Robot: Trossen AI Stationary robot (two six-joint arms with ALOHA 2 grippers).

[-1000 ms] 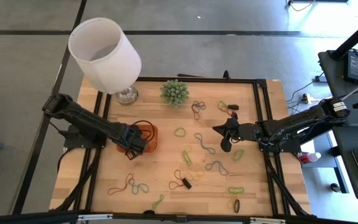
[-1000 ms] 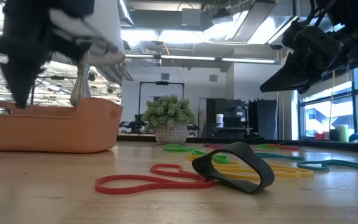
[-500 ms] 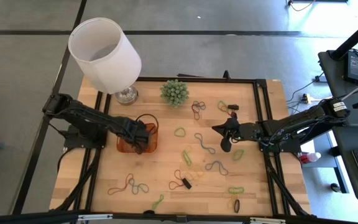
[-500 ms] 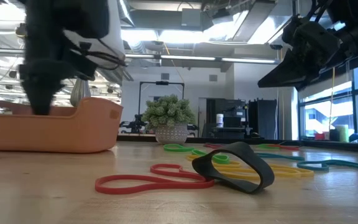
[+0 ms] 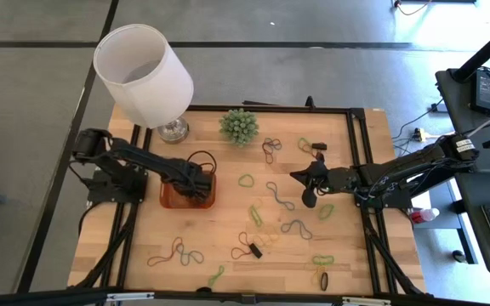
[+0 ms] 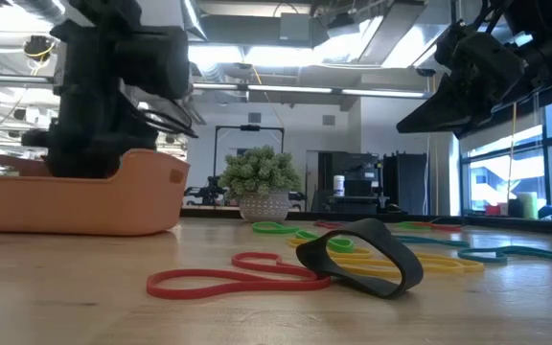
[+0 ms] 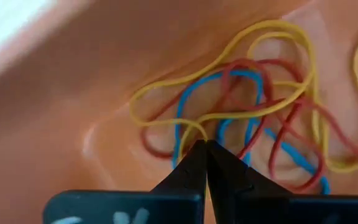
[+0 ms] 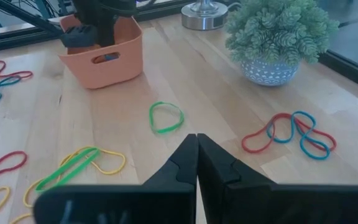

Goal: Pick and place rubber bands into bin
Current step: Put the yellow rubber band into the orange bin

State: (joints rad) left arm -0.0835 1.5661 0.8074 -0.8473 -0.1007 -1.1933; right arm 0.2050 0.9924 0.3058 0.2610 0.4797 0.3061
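Observation:
The orange bin (image 5: 168, 201) stands left of the table's middle and also shows in the low view (image 6: 151, 201) and right wrist view (image 8: 114, 68). My left gripper (image 5: 197, 186) reaches down inside it, shut; in its wrist view the tips (image 7: 205, 147) sit among yellow, red and blue rubber bands (image 7: 253, 93) on the bin's floor. More rubber bands lie flat over the table's middle and right, among them a green one (image 5: 246, 180). My right gripper (image 5: 305, 189) hovers shut above the table's right part (image 8: 196, 140), touching nothing. My left gripper is shut on a yellow rubber band at a bend of its loop (image 7: 194, 129), pinched right at the fingertips. The fingers come from above, pointing almost straight down into the bin. The rest of that band lies slack on the bin's floor among the other bands.
A white lampshade on a metal base (image 5: 144, 73) stands at the far left, a spiky green plant (image 5: 239, 126) at the far middle. A black band (image 6: 362, 255) and a red one (image 6: 220, 279) lie near the near edge. Black frame rails border the table.
My left gripper has moved from the bin's near-left rim toward the table's right and far edge and has sunk down into the bin, so that in the low view its fingers now stand behind the bin's wall. My right arm has kept still.

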